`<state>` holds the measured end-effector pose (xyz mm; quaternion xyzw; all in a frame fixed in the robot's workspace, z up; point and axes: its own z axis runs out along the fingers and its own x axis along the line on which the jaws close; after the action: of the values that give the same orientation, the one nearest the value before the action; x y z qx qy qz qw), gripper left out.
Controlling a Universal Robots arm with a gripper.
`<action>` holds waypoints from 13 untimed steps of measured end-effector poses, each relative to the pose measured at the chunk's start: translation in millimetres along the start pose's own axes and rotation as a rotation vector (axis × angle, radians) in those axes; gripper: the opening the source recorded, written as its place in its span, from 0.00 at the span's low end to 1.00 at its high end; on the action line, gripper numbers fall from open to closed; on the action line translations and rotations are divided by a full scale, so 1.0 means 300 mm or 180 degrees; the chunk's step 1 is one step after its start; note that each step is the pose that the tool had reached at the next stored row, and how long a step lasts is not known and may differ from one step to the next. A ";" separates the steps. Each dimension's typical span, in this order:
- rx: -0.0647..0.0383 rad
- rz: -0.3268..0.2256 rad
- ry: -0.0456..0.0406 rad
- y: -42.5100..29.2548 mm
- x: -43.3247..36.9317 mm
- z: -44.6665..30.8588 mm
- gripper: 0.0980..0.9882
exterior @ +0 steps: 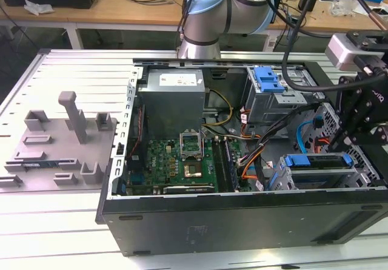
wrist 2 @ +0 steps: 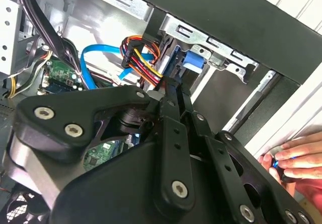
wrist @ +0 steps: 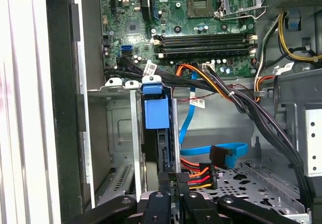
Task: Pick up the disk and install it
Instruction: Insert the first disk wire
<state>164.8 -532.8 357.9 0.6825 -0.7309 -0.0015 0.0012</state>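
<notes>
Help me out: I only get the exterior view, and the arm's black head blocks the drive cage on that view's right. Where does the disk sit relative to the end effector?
Observer: In the first wrist view the disk stands edge-on in the metal cage, directly in front of the end effector.
Operator: Any cabling close by?
Observer: A plug with red, orange and yellow wires lies right beside the disk, close to the end effector.
Operator: Anyone near the machine?
Observer: In the second wrist view a person's hand is just outside the case's black wall, pinching something small and blue.
</notes>
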 end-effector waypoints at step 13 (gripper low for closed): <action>0.0016 0.0030 -0.0004 -0.005 0.002 0.009 0.07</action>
<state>166.2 -533.5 355.1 0.6790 -0.7341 -0.0001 -0.0010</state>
